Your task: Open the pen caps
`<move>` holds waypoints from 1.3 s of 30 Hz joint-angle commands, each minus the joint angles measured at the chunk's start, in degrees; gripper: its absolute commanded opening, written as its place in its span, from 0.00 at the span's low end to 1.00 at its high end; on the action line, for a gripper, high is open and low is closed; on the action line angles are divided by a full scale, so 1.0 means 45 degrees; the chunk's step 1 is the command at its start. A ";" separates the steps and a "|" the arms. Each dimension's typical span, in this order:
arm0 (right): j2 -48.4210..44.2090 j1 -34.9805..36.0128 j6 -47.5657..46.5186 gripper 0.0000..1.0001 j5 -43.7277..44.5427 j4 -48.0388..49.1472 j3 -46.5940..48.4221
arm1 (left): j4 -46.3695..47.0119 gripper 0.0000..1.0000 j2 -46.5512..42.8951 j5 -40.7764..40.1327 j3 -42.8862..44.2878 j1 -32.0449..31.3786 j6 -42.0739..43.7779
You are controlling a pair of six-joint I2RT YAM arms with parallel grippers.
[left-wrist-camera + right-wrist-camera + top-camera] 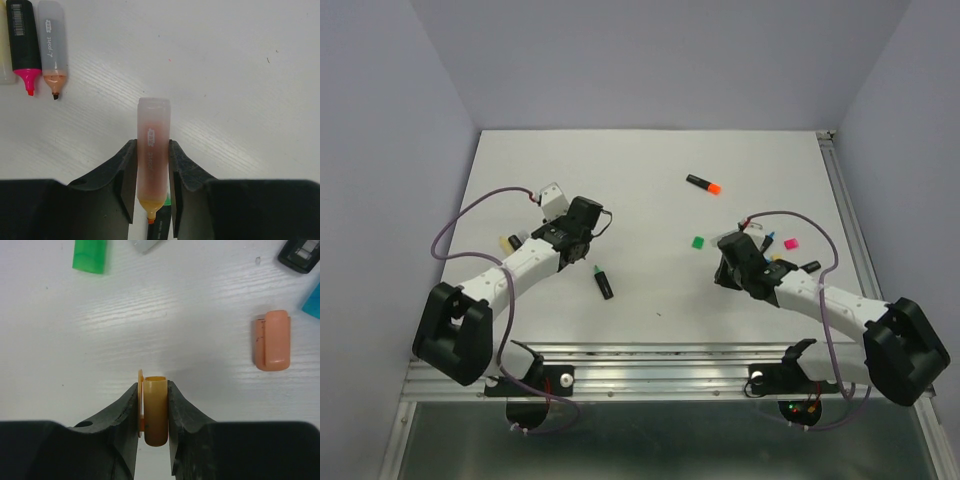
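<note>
left gripper (pixel 152 149) clenched on uncapped pastel highlighter (pixel 153 117); right gripper (pixel 152 387) clamped on yellow-orange cap (pixel 155 412); green cap (pixel 90 255) lying beyond.

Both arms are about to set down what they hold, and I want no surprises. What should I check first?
1. Cap off the held pen: ok. The left gripper grips a pale highlighter with its orange tip bare.
2. Grip on the cap: ok. The right gripper is shut on a yellow-orange cap.
3. Bare table ahead of the right gripper: ok. The green cap and peach cap lie off to the sides.
4. Space under the left gripper: not ok. A green-tipped pen lies right below the held tip.
5. All pens opened: not ok. The orange cap is on its pen.
</note>
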 commanded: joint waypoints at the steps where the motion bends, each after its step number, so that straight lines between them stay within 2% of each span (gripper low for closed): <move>1: 0.0332 -0.0403 -0.0629 0.06 0.1288 -0.0101 0.0785 | 0.0401 0.03 0.0205 -0.0033 -0.0265 0.0152 0.0530; 9: 0.1368 -0.0950 -0.1117 0.15 0.1777 -0.0023 0.1038 | 0.0460 0.03 0.1533 -0.0111 -0.0402 0.0465 0.0608; 13: 0.1700 -0.1009 -0.1157 0.24 0.2070 -0.0159 0.1195 | 0.0577 0.10 0.2234 0.0064 -0.0266 0.0543 0.0843; 16: 0.1739 -0.1009 -0.1138 0.39 0.2070 -0.0277 0.1273 | 0.0519 0.15 0.2626 0.0142 -0.0188 0.0544 0.0707; 17: 0.1701 -0.1009 -0.1138 0.52 0.2051 -0.0374 0.1312 | 0.0441 0.16 0.2705 0.0142 -0.0168 0.0543 0.0649; 18: 0.1662 -0.1009 -0.1118 0.57 0.2051 -0.0452 0.1351 | 0.0440 0.17 0.2783 0.0162 -0.0149 0.0563 0.0629; 21: 0.1388 -0.1029 -0.1157 0.69 0.1856 -0.0687 0.1527 | 0.0401 0.25 0.2804 0.0201 -0.0090 0.0563 0.0570; 22: 0.1098 -0.1010 -0.1215 0.71 0.1681 -0.0745 0.1585 | 0.0420 0.34 0.2707 0.0259 -0.0090 0.0563 0.0570; 24: 0.0571 -0.1029 -0.1371 0.78 0.1466 -0.0843 0.1722 | 0.0362 0.41 0.2589 0.0240 -0.0090 0.0582 0.0589; 25: 0.0394 -0.1010 -0.1411 0.79 0.1349 -0.0863 0.1781 | 0.0343 0.51 0.2569 0.0240 -0.0071 0.0563 0.0609; 27: -0.0190 -0.1009 -0.1509 0.86 0.1094 -0.0999 0.1956 | 0.0090 0.58 0.2433 0.0143 0.0007 0.0582 0.0551; 29: -0.0602 -0.1009 -0.1509 1.00 0.1055 -0.1232 0.2093 | -0.0222 0.67 0.2355 0.0142 0.0300 0.0563 0.0550; 35: -0.1619 -0.1009 -0.0983 1.00 0.1911 -0.1605 0.2250 | -0.0146 0.75 0.1673 0.1039 0.1022 0.0524 0.1194; 39: -0.0880 -0.1029 -0.0086 1.00 0.2499 -0.1761 0.2795 | 0.0223 0.78 0.0775 0.1839 0.0927 0.0290 0.1448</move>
